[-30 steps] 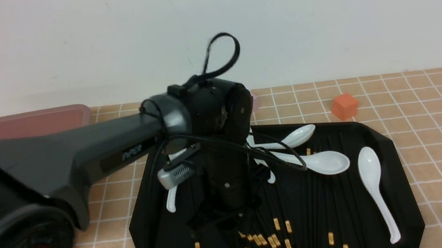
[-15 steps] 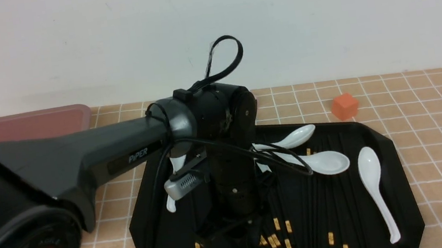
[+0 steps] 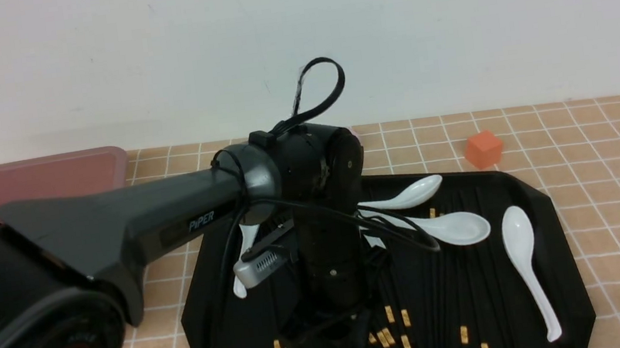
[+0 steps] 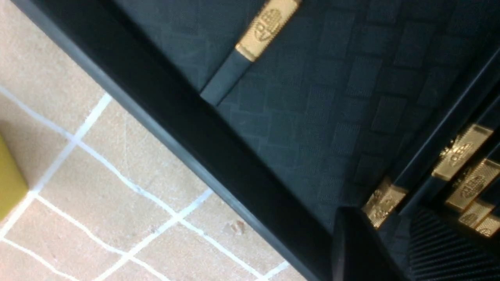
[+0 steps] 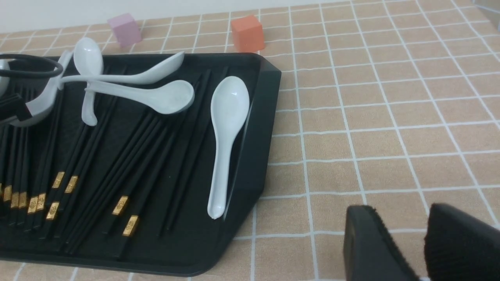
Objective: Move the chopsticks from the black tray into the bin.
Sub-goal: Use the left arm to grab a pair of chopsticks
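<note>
Sinking lower over the tray [image 3: 553,227], the left gripper [image 3: 338,330] is held part open around the chopsticks [image 3: 388,333], nothing gripped yet.

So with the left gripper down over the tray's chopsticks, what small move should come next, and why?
Probably close the left gripper on the chopsticks beneath it: it sits low in the tray, apparently open, finger beside the gold bands, nothing visibly held.

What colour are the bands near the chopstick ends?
Gold, with an embossed pattern, on the black chopsticks; the left wrist view shows it best.
</note>
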Controlling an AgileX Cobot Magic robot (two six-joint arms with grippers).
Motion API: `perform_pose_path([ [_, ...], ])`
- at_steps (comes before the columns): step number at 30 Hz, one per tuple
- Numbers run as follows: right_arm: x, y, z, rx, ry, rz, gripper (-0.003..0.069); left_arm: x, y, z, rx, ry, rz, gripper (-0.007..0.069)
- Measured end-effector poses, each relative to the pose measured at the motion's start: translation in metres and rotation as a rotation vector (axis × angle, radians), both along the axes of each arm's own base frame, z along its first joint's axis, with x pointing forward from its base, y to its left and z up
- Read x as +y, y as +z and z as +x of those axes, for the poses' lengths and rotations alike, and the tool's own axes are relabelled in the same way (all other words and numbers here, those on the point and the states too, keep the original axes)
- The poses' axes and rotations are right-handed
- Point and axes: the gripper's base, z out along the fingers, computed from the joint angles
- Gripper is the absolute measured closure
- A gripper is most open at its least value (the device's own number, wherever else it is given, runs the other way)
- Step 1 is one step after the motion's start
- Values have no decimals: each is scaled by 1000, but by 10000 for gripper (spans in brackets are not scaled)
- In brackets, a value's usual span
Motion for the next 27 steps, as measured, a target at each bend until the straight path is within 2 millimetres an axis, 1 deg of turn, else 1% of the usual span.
perform_pose_path([
  [11,0,0,0,0,0,0,419,3,3,6,-49,-34,49,386],
  [22,0,0,0,0,0,1,419,2,3,6,-49,-53,44,386],
  [27,0,0,0,0,0,1,419,4,7,6,-67,-56,45,386],
])
